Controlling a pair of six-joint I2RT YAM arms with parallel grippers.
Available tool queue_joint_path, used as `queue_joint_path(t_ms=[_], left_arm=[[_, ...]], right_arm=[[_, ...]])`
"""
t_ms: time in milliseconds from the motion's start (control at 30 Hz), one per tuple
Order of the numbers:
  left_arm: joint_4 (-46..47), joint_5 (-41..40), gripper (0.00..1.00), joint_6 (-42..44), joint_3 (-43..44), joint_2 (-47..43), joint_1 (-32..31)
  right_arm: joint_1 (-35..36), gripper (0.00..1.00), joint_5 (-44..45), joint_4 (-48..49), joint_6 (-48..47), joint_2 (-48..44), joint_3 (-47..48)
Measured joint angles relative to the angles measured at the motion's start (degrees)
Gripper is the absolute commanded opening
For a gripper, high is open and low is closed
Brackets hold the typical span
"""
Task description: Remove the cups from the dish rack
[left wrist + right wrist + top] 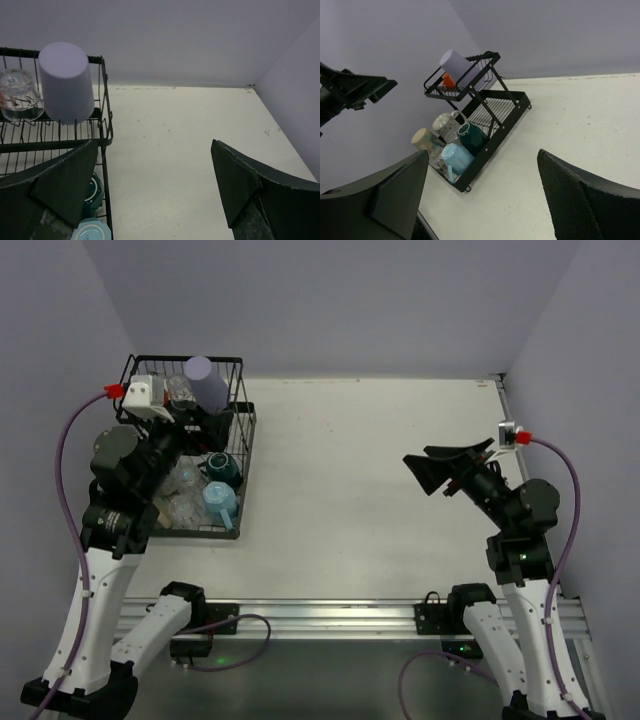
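Black rack (492, 111) 1 | lavender tumbler (207, 380) 1 | left fingers (65, 185) spread | right fingers (580, 200) spread

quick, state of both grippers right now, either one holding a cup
Left gripper: open, jaws wide apart, holding nothing.
Right gripper: open, jaws wide apart, holding nothing.

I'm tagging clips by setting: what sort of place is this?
Most likely a robot lab test cell, not a real kitchen: plain walls box in a white table, two arms are bolted to a metal rail at its near edge, and the only household item is a dish rack of cups.
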Motion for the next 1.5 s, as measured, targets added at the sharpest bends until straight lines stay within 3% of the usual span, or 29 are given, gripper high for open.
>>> queue_joint_path(t_ms=[567, 933, 1400, 1467, 1500], left_arm=[[-6.38, -26.27, 1.0, 2.71, 14.86, 22.12, 0.0], [-8.11, -28.76, 1.0, 5.27, 23.61, 39.19, 0.0], [-7.65, -32.76, 1.0, 8.07, 29.05, 47.17, 0.0], [-7.61, -32.74, 0.94, 8.04, 29.05, 47.47, 0.0], [-7.61, -32.72, 0.85, 8.04, 29.05, 47.47, 0.0]], right_arm=[[0.92, 0.99, -3.48, 3.1, 0.9, 4.98, -2.56], [2.56, 0.99, -3.41, 2.6, -0.63, 5.09, -2.56], [3.56, 0.99, -3.65, 2.05, -1.62, 7.23, -2.56], [3.56, 0.99, -3.65, 2.05, -1.62, 7.23, -2.56], [3.63, 0.99, -3.65, 2.05, -1.62, 7.23, -2.56]])
